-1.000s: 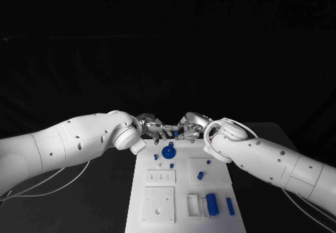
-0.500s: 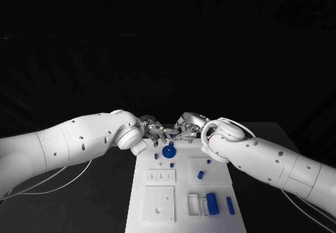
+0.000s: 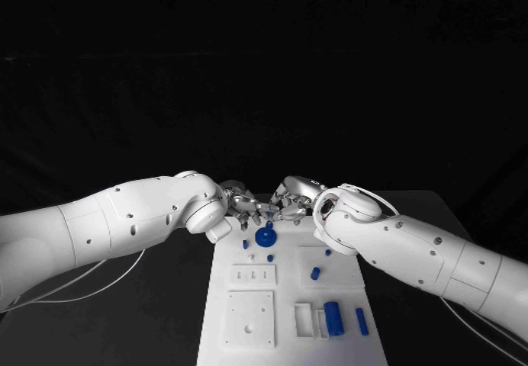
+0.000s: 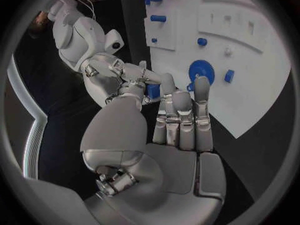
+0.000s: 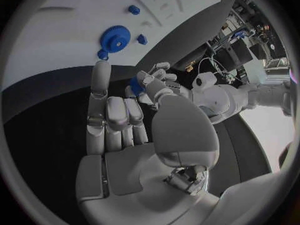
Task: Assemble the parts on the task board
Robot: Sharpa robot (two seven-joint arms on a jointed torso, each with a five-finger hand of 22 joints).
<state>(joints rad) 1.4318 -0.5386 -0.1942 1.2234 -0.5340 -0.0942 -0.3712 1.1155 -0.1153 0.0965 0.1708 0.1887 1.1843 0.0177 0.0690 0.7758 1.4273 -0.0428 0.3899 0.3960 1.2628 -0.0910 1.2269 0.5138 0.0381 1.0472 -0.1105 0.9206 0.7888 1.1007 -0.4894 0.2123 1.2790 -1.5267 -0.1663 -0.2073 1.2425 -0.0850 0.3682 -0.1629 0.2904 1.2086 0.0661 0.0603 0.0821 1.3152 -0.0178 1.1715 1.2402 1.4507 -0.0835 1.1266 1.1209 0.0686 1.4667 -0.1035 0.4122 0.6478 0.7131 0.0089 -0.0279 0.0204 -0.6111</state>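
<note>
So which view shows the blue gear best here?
The left wrist view: the blue gear lies flat on the task board just past the left hand, its teeth and hub partly covered by a fingertip. The right wrist view shows it clearly but nearer the rim. The head view has it small, below both hands' fingers.

One board (image 3: 251,335). Two hands: left (image 3: 236,200) and right (image 3: 291,200). One blue gear (image 3: 265,237), just beside their fingertips. One blue part (image 4: 154,91) between the two hands' fingertips. Six smaller blue pieces (image 3: 315,274) on the board, apart from the hands.
</note>
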